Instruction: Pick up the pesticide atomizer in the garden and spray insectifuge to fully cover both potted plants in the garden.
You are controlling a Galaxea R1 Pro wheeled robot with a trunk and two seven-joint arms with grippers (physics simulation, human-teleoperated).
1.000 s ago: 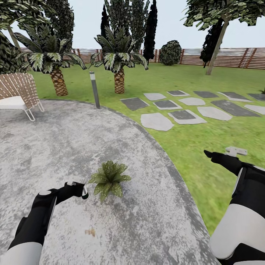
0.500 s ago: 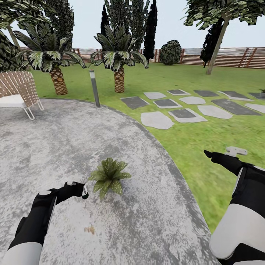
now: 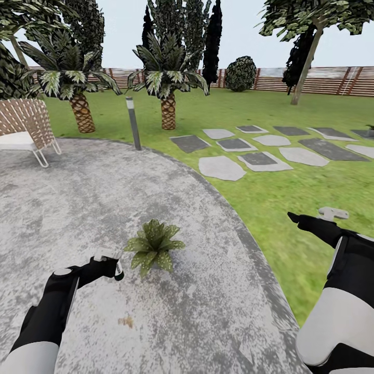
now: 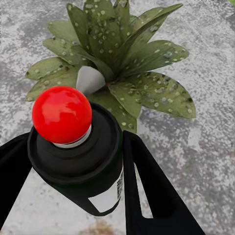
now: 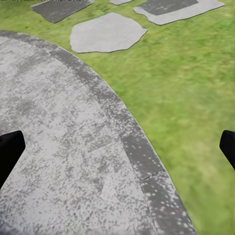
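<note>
My left gripper (image 4: 73, 166) is clamped on the pesticide atomizer (image 4: 78, 156), one black finger on each side of its dark body, the red ball top (image 4: 61, 114) standing up between them and the white label band showing low on the bottle. In the head view that gripper (image 3: 110, 265) sits low over the paved patio (image 3: 62, 208), my left forearm reaching forward and slightly inward from the lower left, bent at the wrist so the bottle points toward the potted plant (image 3: 152, 245). The plant lies just beside the bottle's tip, a low rosette of pale-speckled green leaves (image 4: 122, 68) resting on the grey mottled paving.

My right gripper (image 3: 296, 218) is held out well to the right, over the grass (image 3: 270, 197) past the patio's curved edge; the right arm is raised and folded at the elbow. Its fingers (image 5: 10, 152) are spread wide apart with nothing between them, paving edge and lawn below.

Further out are flat stepping stones (image 3: 221, 169), a short post lamp (image 3: 133, 124), a wicker chair (image 3: 23, 130), two palm plants (image 3: 167, 88) and the brown slatted fence (image 3: 322, 80)
</note>
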